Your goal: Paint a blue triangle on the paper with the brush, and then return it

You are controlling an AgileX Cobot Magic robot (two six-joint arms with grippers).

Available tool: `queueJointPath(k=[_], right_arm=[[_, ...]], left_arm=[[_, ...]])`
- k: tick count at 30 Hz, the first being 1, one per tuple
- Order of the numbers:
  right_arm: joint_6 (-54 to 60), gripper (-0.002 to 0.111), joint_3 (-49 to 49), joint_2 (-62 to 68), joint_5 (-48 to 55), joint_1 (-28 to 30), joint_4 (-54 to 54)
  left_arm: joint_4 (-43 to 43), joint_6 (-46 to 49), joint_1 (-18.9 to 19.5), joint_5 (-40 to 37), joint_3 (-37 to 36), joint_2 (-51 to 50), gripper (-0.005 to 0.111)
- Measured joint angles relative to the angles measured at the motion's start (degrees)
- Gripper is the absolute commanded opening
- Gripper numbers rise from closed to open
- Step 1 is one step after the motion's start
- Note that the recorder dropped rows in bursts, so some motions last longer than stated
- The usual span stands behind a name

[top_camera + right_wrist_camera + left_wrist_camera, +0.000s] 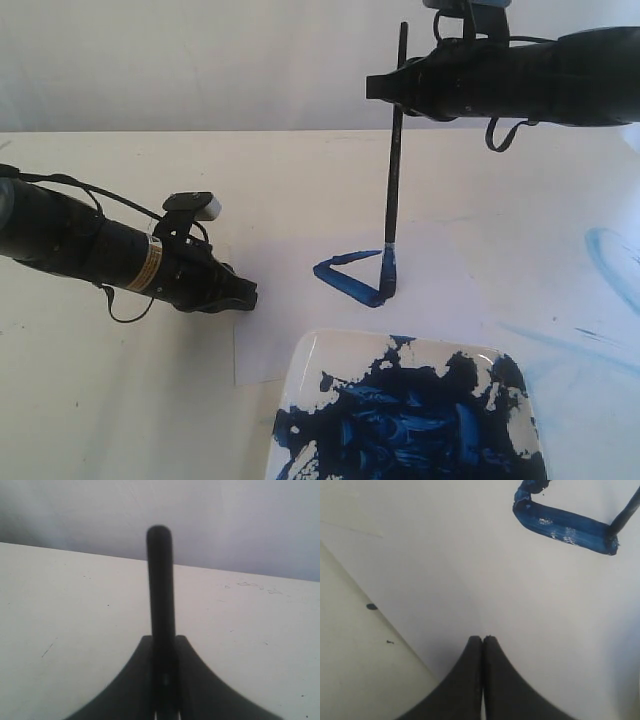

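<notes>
Only two sides of the blue triangle (347,284) look joined mid-frame on the paper (265,350), so the brush (396,170), pinched upright by the right gripper (388,88) with its tip on the lower-right corner, probably needs to paint the third side before returning, while the left gripper (247,297) rests pressed together.

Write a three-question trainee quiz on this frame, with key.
1. True or false: the left gripper is shut and empty.
2. The brush tip is: A) in the paint dish, B) at a corner of the blue triangle on the paper, C) lifted clear.
3. Fill in: the right gripper holds the brush nearly ___.
Key: 1 true; 2 B; 3 upright.
</notes>
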State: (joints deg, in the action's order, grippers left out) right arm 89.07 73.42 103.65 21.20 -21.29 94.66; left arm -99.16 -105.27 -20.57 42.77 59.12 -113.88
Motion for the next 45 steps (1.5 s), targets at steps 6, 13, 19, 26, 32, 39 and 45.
queueJointPath(k=[6,13,19,26,32,39,45], right_arm=[[0.0,0.0,0.0,0.0,-0.46,0.0,0.0],[0.09,0.0,0.06,1.39,-0.7,0.0,0.62],[1.05,0.0,0.06,1.79,-1.06,0.0,1.37],[6.12,0.0,0.06,1.79,-1.35,0.0,4.72],[7.53,0.0,0.58,1.79,-1.48,0.0,5.3],[7.74,0.0,1.2,2.67,-1.29,0.0,5.4],[7.87,0.0,1.85,3.04,-1.06,0.0,5.42]], left_arm=[[0.0,0.0,0.0,0.0,0.0,0.0,0.0],[0.0,0.0,0.0,0.0,0.0,0.0,0.0],[0.0,0.0,0.0,0.0,0.0,0.0,0.0],[0.0,0.0,0.0,0.0,0.0,0.0,0.0],[0.0,0.0,0.0,0.0,0.0,0.0,0.0],[0.0,0.0,0.0,0.0,0.0,0.0,0.0],[0.0,0.0,0.0,0.0,0.0,0.0,0.0]])
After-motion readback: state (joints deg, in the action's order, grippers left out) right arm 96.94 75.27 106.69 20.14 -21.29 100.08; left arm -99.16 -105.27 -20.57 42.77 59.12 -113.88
